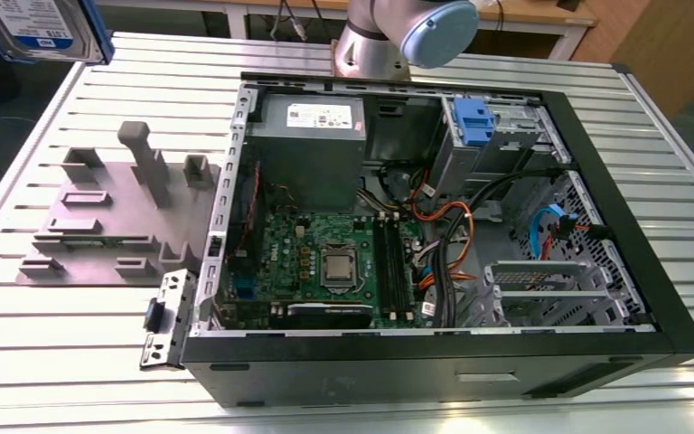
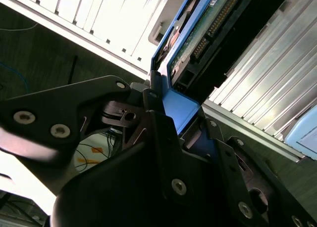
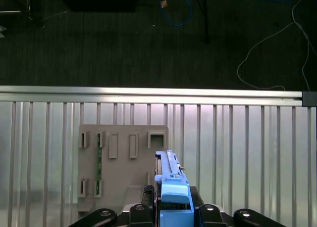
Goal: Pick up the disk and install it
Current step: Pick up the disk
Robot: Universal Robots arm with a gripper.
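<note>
The disk [image 1: 36, 29], silver-grey with a white-and-blue label and blue rails, hangs in the air above the table's far corner at the exterior view's left. In the first wrist view the disk [image 3: 167, 173] stands edge-on, and my gripper [image 3: 173, 210] is shut on its blue end tab. In the second wrist view the dark fingers [image 2: 157, 119] clamp that blue tab from both sides. Beyond them the disk [image 2: 205, 36] shows its green circuit board and connector.
An open black computer case [image 1: 636, 226] lies on the slatted metal table [image 1: 70, 362], with the motherboard, a grey power-supply box [image 1: 308, 136], a fixed blue caddy [image 1: 473, 122] and a metal bay cage [image 1: 552, 289] inside. A grey holder fixture [image 1: 118, 212] sits beside it and lies below the disk [image 3: 124, 158].
</note>
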